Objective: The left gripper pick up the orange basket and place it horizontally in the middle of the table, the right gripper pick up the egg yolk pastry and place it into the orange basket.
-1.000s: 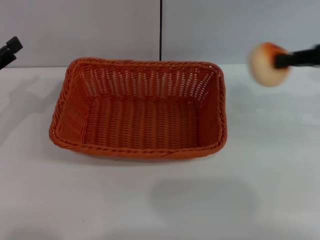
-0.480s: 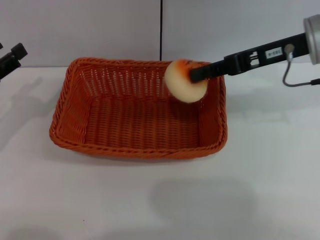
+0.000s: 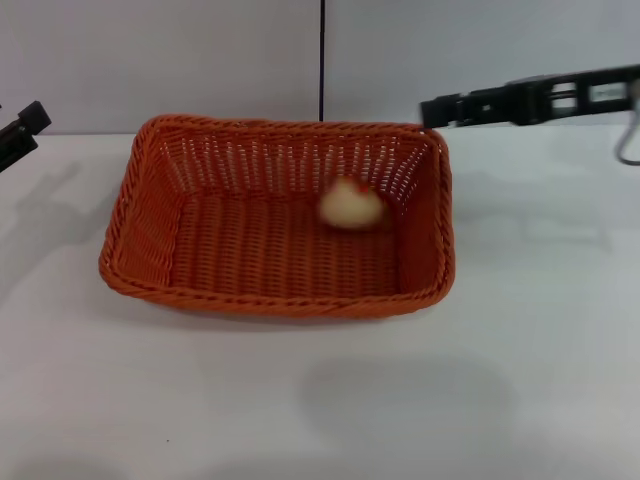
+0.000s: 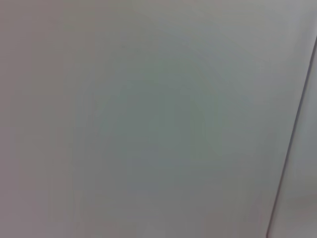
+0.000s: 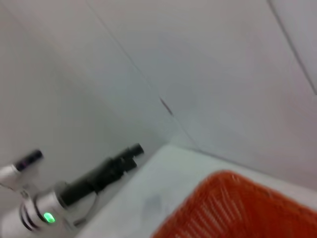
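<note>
The orange basket (image 3: 276, 304) lies lengthwise across the middle of the white table (image 3: 320, 410). Inside it, toward its right rear corner, is the egg yolk pastry (image 3: 350, 205), a blurred pale round shape free of any grip. My right gripper (image 3: 430, 108) hovers above the basket's back right corner, open and empty, its black arm stretching off to the right. My left gripper (image 3: 20, 132) is parked at the far left edge, away from the basket. The right wrist view shows a corner of the basket (image 5: 237, 208) and the left gripper (image 5: 132, 150) farther off.
A grey wall with a dark vertical seam (image 3: 322, 60) stands behind the table. White tabletop surrounds the basket on every side. The left wrist view shows only the plain grey wall (image 4: 148, 119).
The right gripper carried the pastry from the right over the basket and let it go. The pastry has dropped into the basket, and the gripper has pulled back to the right.
</note>
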Controlling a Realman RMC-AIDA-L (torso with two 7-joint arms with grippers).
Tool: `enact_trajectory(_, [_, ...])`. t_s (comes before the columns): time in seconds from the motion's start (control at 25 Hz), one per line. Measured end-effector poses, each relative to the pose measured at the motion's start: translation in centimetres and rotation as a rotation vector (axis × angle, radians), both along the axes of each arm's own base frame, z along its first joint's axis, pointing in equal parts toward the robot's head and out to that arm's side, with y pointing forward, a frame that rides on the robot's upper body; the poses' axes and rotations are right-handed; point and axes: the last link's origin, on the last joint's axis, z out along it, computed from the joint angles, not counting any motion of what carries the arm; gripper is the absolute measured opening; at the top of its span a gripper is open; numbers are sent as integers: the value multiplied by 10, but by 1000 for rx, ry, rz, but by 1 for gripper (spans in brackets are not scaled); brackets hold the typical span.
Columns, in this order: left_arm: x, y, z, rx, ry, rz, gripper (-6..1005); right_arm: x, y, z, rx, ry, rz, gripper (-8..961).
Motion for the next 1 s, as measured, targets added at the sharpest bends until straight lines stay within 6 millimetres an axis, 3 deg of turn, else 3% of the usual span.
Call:
enact_trajectory(0.08, [-4,-4,0,17,14,6,806,14,-16,16,89,93,35,447])
enact_trajectory(0.24, [-11,-9,-3,34,14,14,806,34,-34,28,238,213,67,552])
enact_trajectory(0.44, [-23,-24,-7,110,18,18,806,80,-65,43,567,379,67,553])
enact_trajectory(0.48, [-25,-28,-7,136,21,11,806,100,-77,46,696,415,44,553])
enact_trajectory(0.52, [-26,-30,-7,148,22,7,806,100,-77,46,696,415,44,553])
enact_trajectory(0.68, [-33,-48,-9,256,39,-1,806,139,-99,42,939,414,-30,553])
enact_trajectory(1.0, [-41,-59,-12,325,75,26,806,152,-105,31,1109,324,-21,552])
